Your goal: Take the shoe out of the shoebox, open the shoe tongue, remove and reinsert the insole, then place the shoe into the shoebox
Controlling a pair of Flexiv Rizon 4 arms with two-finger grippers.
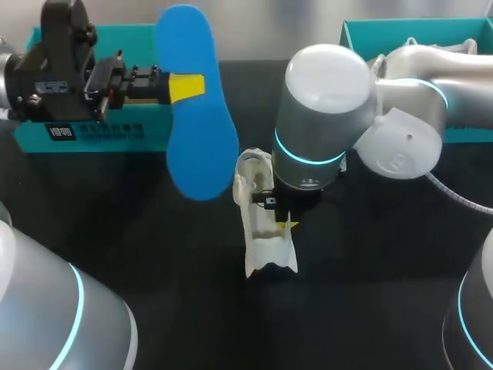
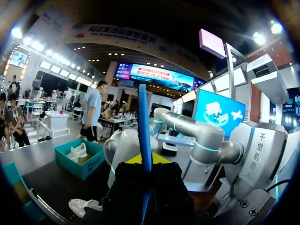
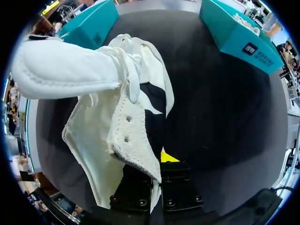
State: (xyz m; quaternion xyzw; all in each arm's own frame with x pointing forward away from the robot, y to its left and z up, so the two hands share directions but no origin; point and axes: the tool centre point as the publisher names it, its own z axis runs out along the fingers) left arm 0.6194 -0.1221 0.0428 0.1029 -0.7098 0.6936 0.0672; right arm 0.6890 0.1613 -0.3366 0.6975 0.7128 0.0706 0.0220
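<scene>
left gripper (image 1: 185,87) clamps the blue insole (image 1: 194,146) above the table (image 1: 139,231), right gripper (image 1: 286,224) pinches the shoe (image 1: 263,250) by its side flap there; if that pinch slips, the opening may collapse and block reinsertion.

The insole (image 1: 194,150) is bright blue, the shoe (image 1: 260,240) white, the shoebox (image 1: 32,143) teal, the table (image 1: 154,254) black.
</scene>
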